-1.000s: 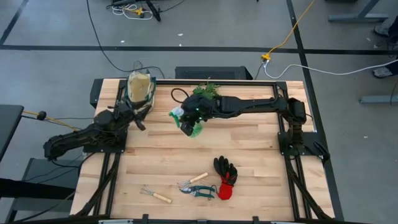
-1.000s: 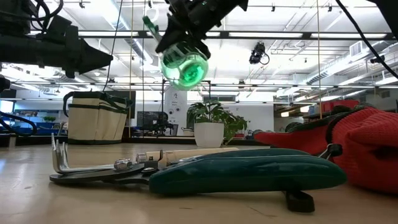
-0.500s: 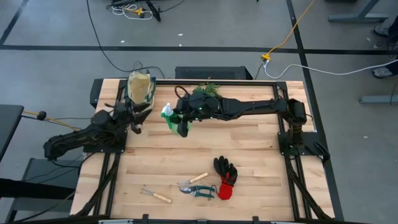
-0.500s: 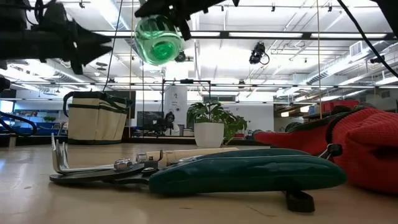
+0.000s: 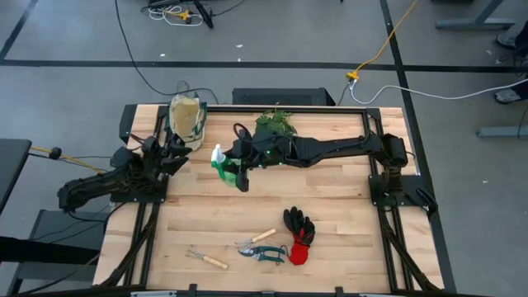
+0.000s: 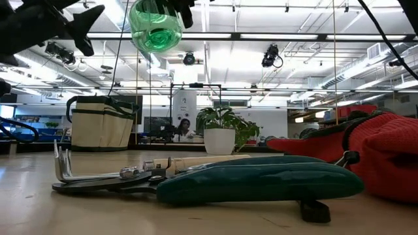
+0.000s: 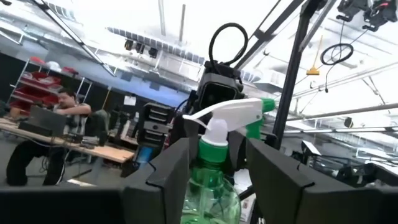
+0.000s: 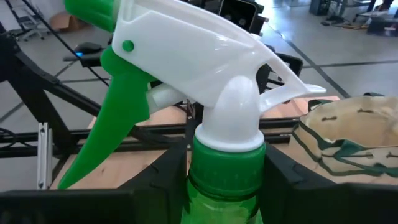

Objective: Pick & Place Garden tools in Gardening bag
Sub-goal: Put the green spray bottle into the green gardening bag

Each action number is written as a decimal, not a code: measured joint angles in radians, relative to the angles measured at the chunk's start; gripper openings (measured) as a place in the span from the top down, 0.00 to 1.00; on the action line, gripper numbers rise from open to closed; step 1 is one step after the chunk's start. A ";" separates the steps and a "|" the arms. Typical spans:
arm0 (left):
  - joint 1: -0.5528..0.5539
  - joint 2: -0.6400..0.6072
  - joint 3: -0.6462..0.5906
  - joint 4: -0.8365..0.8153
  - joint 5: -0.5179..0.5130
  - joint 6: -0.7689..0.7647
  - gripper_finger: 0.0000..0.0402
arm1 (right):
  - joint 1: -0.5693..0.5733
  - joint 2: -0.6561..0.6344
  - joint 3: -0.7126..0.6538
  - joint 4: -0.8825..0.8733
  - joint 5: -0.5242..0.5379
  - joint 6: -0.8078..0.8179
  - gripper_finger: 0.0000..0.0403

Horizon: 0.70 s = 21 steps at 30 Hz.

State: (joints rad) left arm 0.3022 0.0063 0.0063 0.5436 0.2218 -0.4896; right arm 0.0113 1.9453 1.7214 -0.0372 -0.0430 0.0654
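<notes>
My right gripper is shut on the green spray bottle and holds it high over the table's far left part; the low view shows the bottle's round base. My left gripper is open and tipped upward, left of the bottle and in front of the beige gardening bag. In its wrist view the bottle shows beyond its spread fingers, and I cannot see it touch them. The bag stands on its base at the far left corner. Black-and-red gloves, teal-handled shears, a wooden-handled tool and a small rake lie near the front edge. My right gripper pinches the bottle's green neck collar, just under the white spray head, between its two fingers. The fingers come from the table's right and lie across the neck. The bottle is lifted clear, tilted with its base toward the near edge.
A leafy plant in a white pot stands at the far edge, right behind my right arm. The black frame rails run along the table's sides. Bare wood lies between the bag and the tools at the front.
My right gripper has carried the spray bottle up and toward the table's left, closer to my left gripper and the bag. The bottle has turned about on the way. My left gripper has tipped upward.
</notes>
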 joint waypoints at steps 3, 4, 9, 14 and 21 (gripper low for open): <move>-0.018 0.000 0.000 0.000 -0.016 0.000 0.58 | 0.000 0.000 0.000 0.001 0.000 0.000 0.66; -0.026 0.000 0.000 0.000 -0.023 0.000 0.58 | 0.000 0.000 0.000 0.002 0.000 -0.001 0.66; -0.069 0.000 0.000 0.001 -0.061 0.020 0.58 | -0.001 0.000 0.000 0.013 0.001 -0.009 0.66; -0.112 0.000 0.000 0.002 -0.111 0.051 0.58 | -0.001 0.000 0.000 0.016 0.001 -0.018 0.66; -0.160 0.036 0.000 0.022 -0.179 0.073 0.58 | -0.001 0.000 0.000 0.016 0.001 -0.022 0.66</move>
State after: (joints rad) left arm 0.1424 0.0420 0.0063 0.5658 0.0423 -0.4169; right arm 0.0101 1.9453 1.7214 -0.0208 -0.0422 0.0437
